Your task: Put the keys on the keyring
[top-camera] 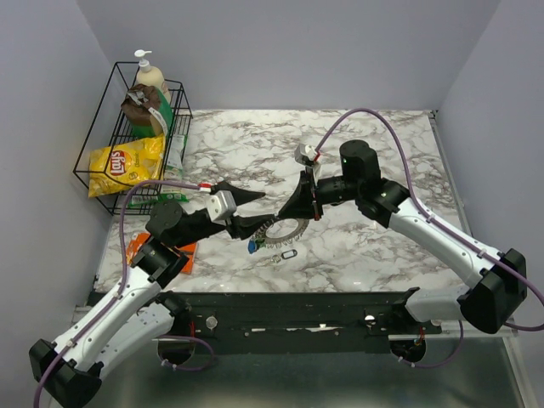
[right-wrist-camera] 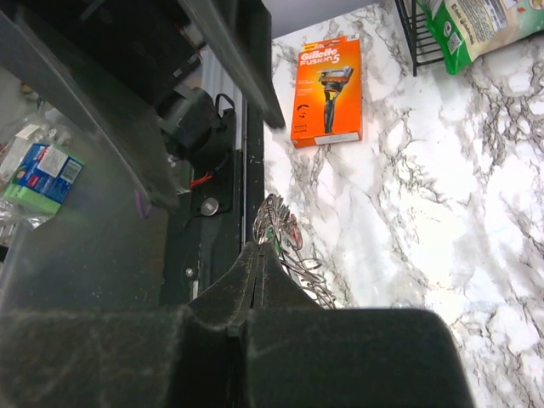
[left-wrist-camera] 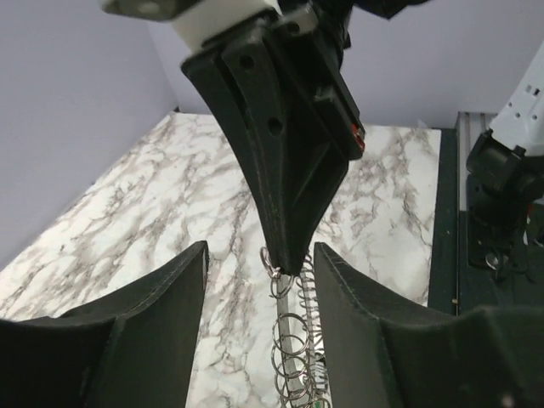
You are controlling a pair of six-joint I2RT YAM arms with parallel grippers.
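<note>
While the right tool (right-wrist-camera: 257, 249), jaws closed, pinches the keyring (top-camera: 287, 228) at its 11 to 12 o'clock edge, apparently to steady it near the table's (top-camera: 382, 153) 6 o'clock, the left tool (top-camera: 265, 211) gapes half-open and empty, straddling the ring from 9 o'clock, likely to regrip.

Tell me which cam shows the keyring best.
Top external: the keyring shows nearly face-on, its fringed arc visible. Left wrist sees it edge-on, a strip of small rings under the right tool. Right wrist catches only a bit beyond its shut tips.
</note>
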